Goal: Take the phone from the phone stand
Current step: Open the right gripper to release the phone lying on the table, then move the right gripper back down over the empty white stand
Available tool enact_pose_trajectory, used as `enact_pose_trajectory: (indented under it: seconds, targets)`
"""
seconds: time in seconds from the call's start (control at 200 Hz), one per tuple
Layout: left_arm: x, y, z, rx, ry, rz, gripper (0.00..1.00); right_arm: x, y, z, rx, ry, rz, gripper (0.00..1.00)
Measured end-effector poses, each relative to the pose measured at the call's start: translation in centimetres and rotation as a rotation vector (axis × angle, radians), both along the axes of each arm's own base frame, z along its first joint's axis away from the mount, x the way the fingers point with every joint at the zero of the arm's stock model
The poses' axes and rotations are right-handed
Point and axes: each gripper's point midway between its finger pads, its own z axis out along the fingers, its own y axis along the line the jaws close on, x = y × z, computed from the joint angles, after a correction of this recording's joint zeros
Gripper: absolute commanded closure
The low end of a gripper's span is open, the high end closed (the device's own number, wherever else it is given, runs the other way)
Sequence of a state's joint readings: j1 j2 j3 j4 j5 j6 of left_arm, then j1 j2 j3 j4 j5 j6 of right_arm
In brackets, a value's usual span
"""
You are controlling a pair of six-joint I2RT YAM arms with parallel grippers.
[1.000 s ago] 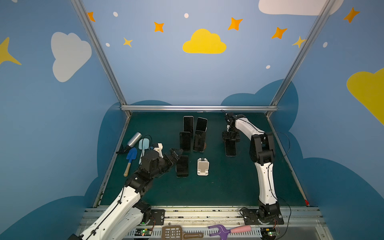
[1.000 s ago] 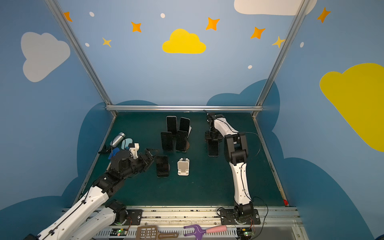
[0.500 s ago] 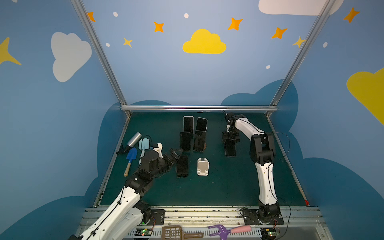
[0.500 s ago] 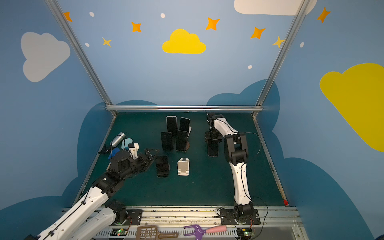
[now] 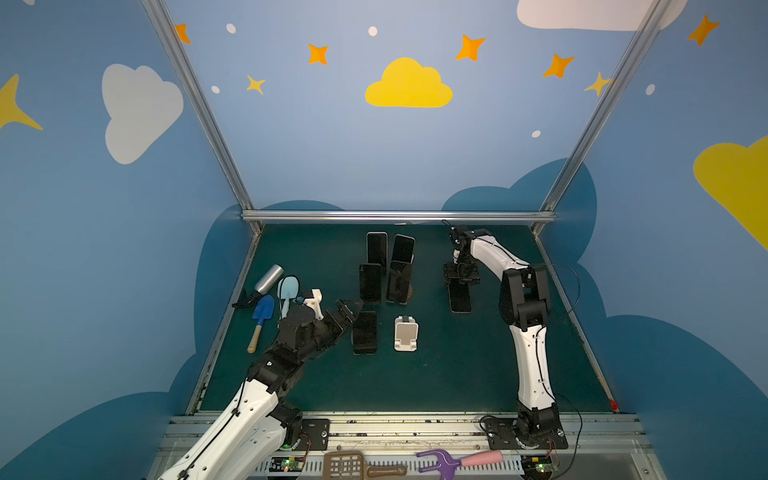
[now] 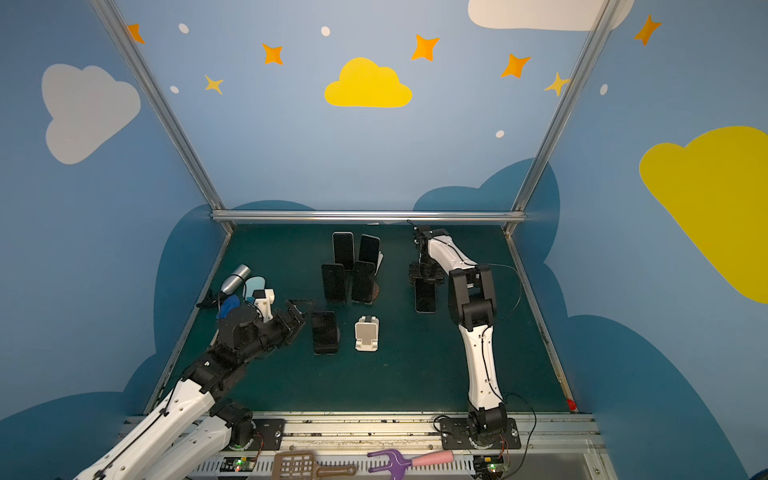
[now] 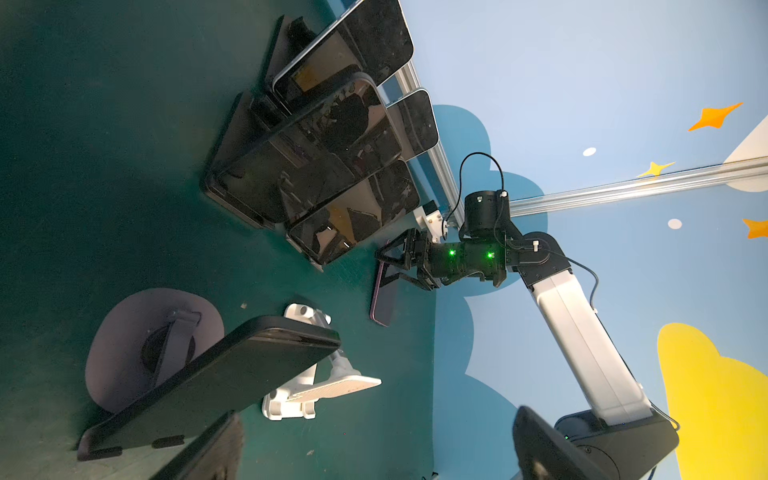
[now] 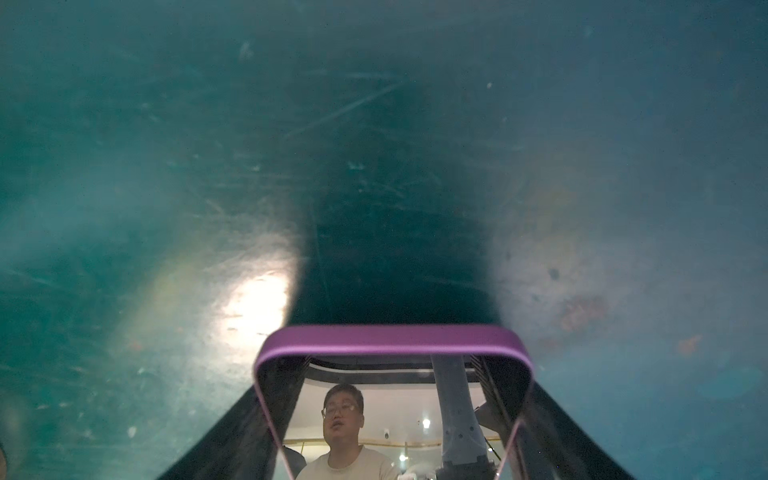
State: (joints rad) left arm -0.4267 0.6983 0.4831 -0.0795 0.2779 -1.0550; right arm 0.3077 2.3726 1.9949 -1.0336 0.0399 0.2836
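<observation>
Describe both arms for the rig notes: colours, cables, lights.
Left arm and right arm: white link shells, black joints, black bases. The left tool and right tool are black with triangular frame fingers. A thin black cable loops off the right arm's elbow. Two green lights glow on the right wrist. A white camera mount sits on the left wrist.

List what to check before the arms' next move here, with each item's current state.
1. Purple phone lies flat on the table, off any stand: ok.
2. Right gripper free of that phone: cannot tell; its jaws straddle the far end.
3. White stand empty and upright: ok.
4. Left gripper open, holding nothing: ok.
5. Black phone nearest it sits on its round stand: ok.
</observation>
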Motion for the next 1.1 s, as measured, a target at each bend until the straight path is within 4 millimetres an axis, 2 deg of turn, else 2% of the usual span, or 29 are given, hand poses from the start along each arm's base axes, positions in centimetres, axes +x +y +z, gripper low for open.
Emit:
enact_pose_trajectory:
  seconds: [0.205, 0.551, 0.686, 0.801, 0.966, 1.051, 1.101]
  targets:
    - [0.0, 0.1, 0.0, 0.002, 0.0, 0.003, 0.0, 0.0, 0.0, 0.1, 0.0, -0.004, -0.001, 0.22]
    - [-0.4, 0.5, -0.2, 0.014, 0.006, 0.016, 0.0, 0.0, 0.2, 0.3, 0.011, -0.014, -0.008, 0.16]
    - [-0.5, 0.7, 0.2, 0.011, -0.006, 0.02, 0.0, -0.4, 0.3, 1.0, 0.024, -0.016, -0.012, 0.14]
    - [-0.6, 0.9, 0.6, 0.01, -0.023, 0.027, 0.0, -0.7, 0.4, 3.2, 0.032, -0.048, -0.015, 0.14]
    - [-0.6, 1.0, 0.5, 0.017, -0.025, 0.035, 0.0, -1.0, 0.1, 8.1, 0.032, -0.155, -0.037, 0.14]
    - [-0.5, 1.4, 0.2, 0.031, -0.019, 0.051, 0.0, -2.8, -0.1, 10.1, 0.024, -0.216, -0.056, 0.14]
    - [-0.6, 1.7, 0.0, 0.037, -0.017, 0.064, 0.0, -5.1, 0.2, 11.2, 0.0, -0.259, -0.055, 0.14]
